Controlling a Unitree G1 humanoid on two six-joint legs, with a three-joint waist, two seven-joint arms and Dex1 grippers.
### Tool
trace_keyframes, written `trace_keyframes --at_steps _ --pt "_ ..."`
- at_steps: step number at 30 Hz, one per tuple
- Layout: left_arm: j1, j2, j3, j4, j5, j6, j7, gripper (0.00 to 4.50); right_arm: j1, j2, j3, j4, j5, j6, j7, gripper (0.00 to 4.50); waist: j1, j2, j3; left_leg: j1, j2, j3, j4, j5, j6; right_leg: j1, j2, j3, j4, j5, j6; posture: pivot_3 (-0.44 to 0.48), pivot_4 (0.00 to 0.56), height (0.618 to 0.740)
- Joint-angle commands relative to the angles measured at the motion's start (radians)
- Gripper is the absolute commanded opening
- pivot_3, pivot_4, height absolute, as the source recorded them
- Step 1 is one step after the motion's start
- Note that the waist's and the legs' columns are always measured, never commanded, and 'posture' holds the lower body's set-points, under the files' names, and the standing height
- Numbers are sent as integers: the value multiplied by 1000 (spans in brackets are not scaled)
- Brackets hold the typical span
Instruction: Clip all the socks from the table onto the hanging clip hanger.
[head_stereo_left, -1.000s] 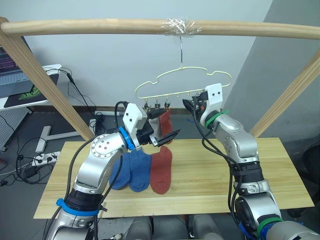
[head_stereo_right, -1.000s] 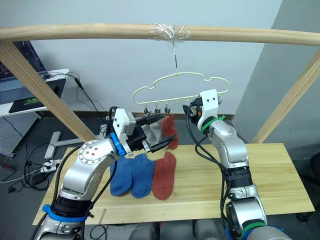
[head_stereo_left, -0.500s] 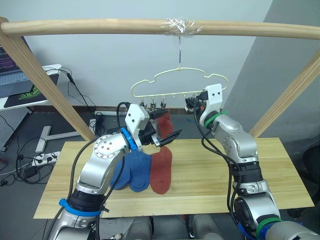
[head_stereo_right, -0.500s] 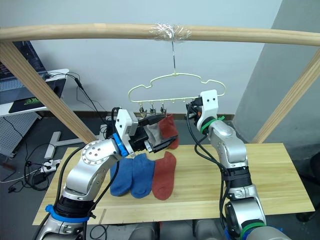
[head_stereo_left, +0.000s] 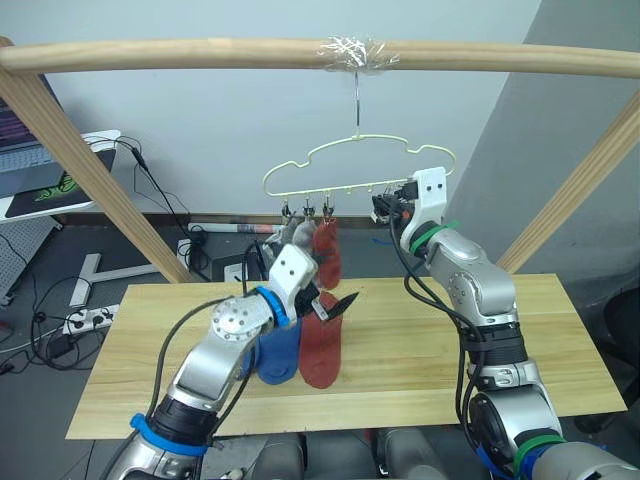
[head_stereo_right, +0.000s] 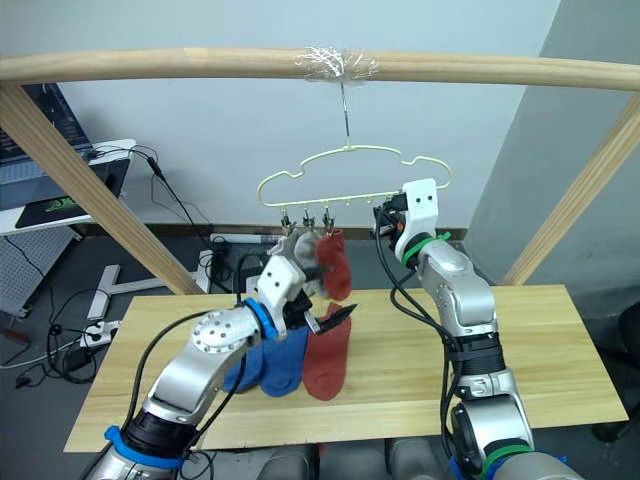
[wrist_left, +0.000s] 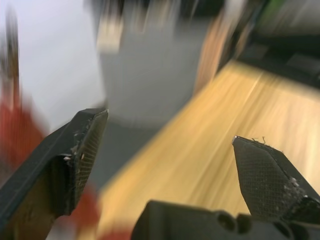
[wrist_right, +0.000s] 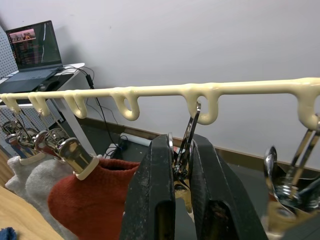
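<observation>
Right hand (wrist_right: 180, 172) pinches a clip (wrist_right: 187, 145), steadying the clip hanger (head_stereo_left: 360, 165). Left hand (head_stereo_left: 325, 305) gapes empty above the red sock (head_stereo_left: 320, 350) on the worktop (head_stereo_left: 560, 340), lining up the next pick.

From my remote station: a round wooden pole frame (head_stereo_left: 200, 52) spans a plain white wall (head_stereo_left: 200, 130). At left, a laptop (head_stereo_right: 15, 135) sits on a white desk (head_stereo_left: 60, 170), with cables and a power strip (head_stereo_left: 85, 318) on dark grey floor (head_stereo_left: 60, 280).
</observation>
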Motion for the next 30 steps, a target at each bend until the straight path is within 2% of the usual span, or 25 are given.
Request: trace_keyframes --at_steps 1,5,9,14,18,26,30 --pt "-16 -39 -32 118 93 35 92 4500 -17 1 -13 -51 11 -17 -5 74 0 0 0 0 0 0 0 0 0 -1 0 0 1 0 0 -46 162 737" --pt "-66 -123 -32 296 103 46 125 4500 -12 5 -6 -59 11 -14 -5 74 0 0 0 -2 0 0 1 0 0 -5 0 0 6 0 0 -54 168 737" --pt "-109 -158 -57 442 147 36 141 4500 -8 7 -3 -65 11 -10 -6 74 0 0 0 -5 0 0 1 0 1 -8 0 0 8 0 0 -60 171 737" --pt "-146 -193 -52 587 199 11 221 4500 -2 12 -2 -74 11 -4 -12 74 -3 0 0 -5 0 0 1 0 1 -8 0 0 8 0 0 -76 173 737" --pt "-129 -199 -60 617 206 8 207 3676 2 18 -3 -80 11 -2 -18 74 -4 0 0 -5 0 0 1 0 1 -8 0 0 8 0 0 -83 174 737" --pt "-79 -186 -56 581 205 -20 179 1211 3 21 -5 -82 13 -2 -26 74 -15 0 0 -3 0 0 1 1 1 -8 0 1 9 0 0 -80 176 737" --pt "-51 -186 -67 519 217 -153 192 29 1 19 -6 -79 13 -3 -26 74 -23 0 0 -3 0 0 1 1 1 -8 0 1 9 0 0 -80 177 737"
